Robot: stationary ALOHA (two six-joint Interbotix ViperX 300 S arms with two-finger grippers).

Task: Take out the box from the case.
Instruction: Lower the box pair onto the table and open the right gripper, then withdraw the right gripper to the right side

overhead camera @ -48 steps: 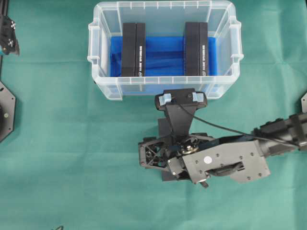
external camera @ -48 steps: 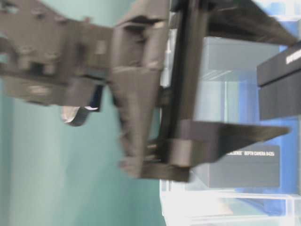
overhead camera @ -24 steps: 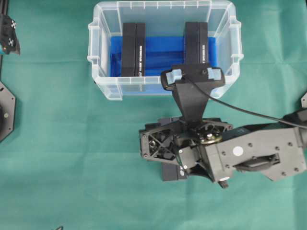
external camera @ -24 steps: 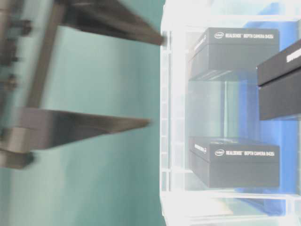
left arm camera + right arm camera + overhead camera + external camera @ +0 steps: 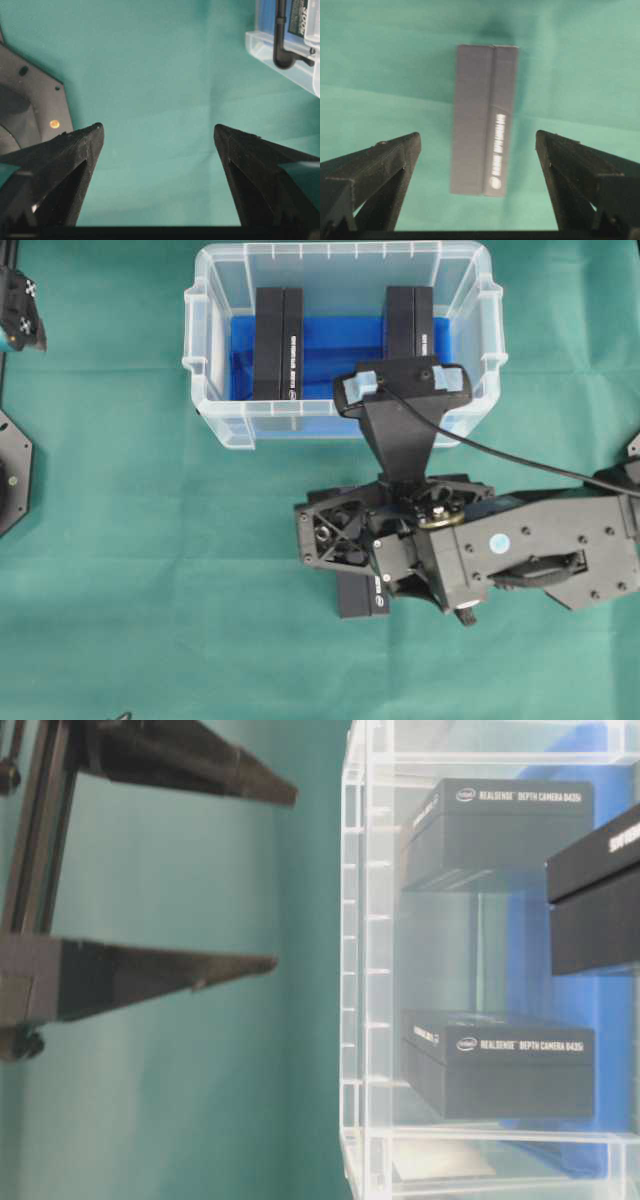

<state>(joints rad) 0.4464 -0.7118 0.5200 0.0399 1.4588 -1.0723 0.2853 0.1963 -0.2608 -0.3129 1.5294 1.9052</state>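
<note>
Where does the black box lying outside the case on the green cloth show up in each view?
Overhead: black box low centre, mostly hidden beneath the right arm.
Table-level: right edge, above the middle, partly cut off.
Left wrist: not in it.
Right wrist: centre, below the open right gripper.
Shared landmark: the green cloth.

**Black arms, tapered fingers, taped wrist camera**

The right arm [image 5: 520, 560] is matt black, built of angular plates dotted with small screws and one round white sticker. Its wrist camera [image 5: 402, 383] carries pale blue tape patches, and a black cable [image 5: 500, 452] trails from it. The fingers [image 5: 375, 170] are black, wedge-shaped and taper to points
</note>
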